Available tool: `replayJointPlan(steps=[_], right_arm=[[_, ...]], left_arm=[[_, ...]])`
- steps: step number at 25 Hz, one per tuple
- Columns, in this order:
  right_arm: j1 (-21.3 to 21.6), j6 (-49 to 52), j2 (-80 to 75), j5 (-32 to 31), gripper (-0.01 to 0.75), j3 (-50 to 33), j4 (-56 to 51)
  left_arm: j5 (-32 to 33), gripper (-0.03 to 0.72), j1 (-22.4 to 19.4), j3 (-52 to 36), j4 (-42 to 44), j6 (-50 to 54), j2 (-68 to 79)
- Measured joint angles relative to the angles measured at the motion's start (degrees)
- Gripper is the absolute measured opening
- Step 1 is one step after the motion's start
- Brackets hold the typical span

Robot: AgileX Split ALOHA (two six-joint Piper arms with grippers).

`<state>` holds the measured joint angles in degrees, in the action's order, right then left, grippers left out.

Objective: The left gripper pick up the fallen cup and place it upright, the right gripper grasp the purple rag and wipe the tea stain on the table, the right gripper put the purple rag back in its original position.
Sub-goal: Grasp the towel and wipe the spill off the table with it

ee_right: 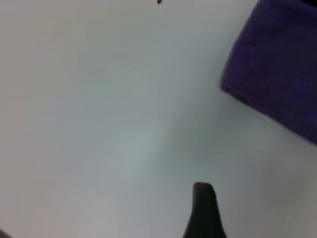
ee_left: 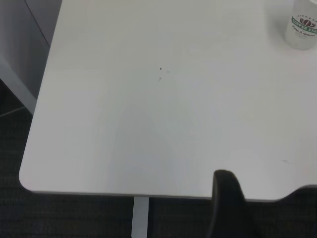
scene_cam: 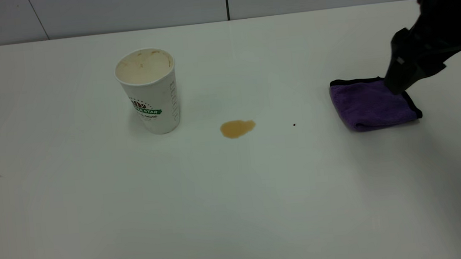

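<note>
While the cup stands upright, the scene reads as follows, largest item first.

Table [scene_cam: 237, 212]: large white top carrying every item; in the left wrist view one rounded corner and an edge show, with dark floor beyond.

Right hand [scene_cam: 397, 85]: black arm end entering from the upper right of the exterior view, a silver-grey piece at the top edge; its tip is well above the purple rag. Whether its fingers are parted or clenched cannot be told. One dark finger [ee_right: 204, 210] shows in the right wrist view, above bare table beside the rag.

Left hand: outside the exterior view; only one dark finger [ee_left: 229, 203] shows in its own wrist view, over the table edge, well apart from the cup. The grip is open.

Cup [scene_cam: 150, 90]: white paper cup, upright, mouth up, cream-stained inside, green-banner logo facing the camera; left of centre.

Purple rag [scene_cam: 372, 104]: folded, black-edged, lying flat on the right side of the table.

Tea stain [scene_cam: 237, 128]: amber blotch between cup and rag, nearer the cup, touching neither.

Dark speck [scene_cam: 294, 124]: tiny, between stain and rag.
</note>
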<state>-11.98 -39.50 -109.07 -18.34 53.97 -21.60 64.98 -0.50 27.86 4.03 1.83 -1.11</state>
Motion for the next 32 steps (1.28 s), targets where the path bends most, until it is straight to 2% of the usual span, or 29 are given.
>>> replayJointPlan(steps=[6,13,19,22,23,25,27,29,30,32], right_arm=[[0.0,-0.1,-12.8,-1.3,0.592,12.9,2.2],[2.8,0.0,-24.2,-9.6,0.591,27.5,3.9],[3.6,-0.1,-31.1,-11.3,0.591,33.8,5.6],[3.6,-0.1,-33.2,-11.0,0.563,34.3,6.3],[3.6,-0.1,-33.7,-10.7,0.541,34.3,6.5],[3.6,-0.1,-33.9,-10.4,0.450,34.6,6.9],[3.7,-0.1,-34.1,-10.3,0.314,34.7,7.4],[3.7,-0.1,-34.1,-10.3,0.137,34.7,7.3],[3.7,-0.1,-34.1,-10.3,0.078,34.7,7.0],[3.7,-0.1,-34.1,-10.3,0.039,34.7,6.1]], left_arm=[[0.0,0.458,0.0,0.0,0.0,0.0,0.0],[0.0,0.458,0.0,0.0,0.0,0.0,0.0],[0.0,0.458,0.0,0.0,0.0,0.0,0.0],[0.0,0.458,0.0,0.0,0.0,0.0,0.0],[0.0,0.458,0.0,0.0,0.0,0.0,0.0],[0.0,0.458,0.0,0.0,0.0,0.0,0.0],[0.0,0.458,0.0,0.0,0.0,0.0,0.0],[0.0,0.458,0.0,0.0,0.0,0.0,0.0],[0.0,0.458,0.0,0.0,0.0,-0.1,0.0],[0.0,0.457,0.0,0.0,0.0,-0.1,0.0]])
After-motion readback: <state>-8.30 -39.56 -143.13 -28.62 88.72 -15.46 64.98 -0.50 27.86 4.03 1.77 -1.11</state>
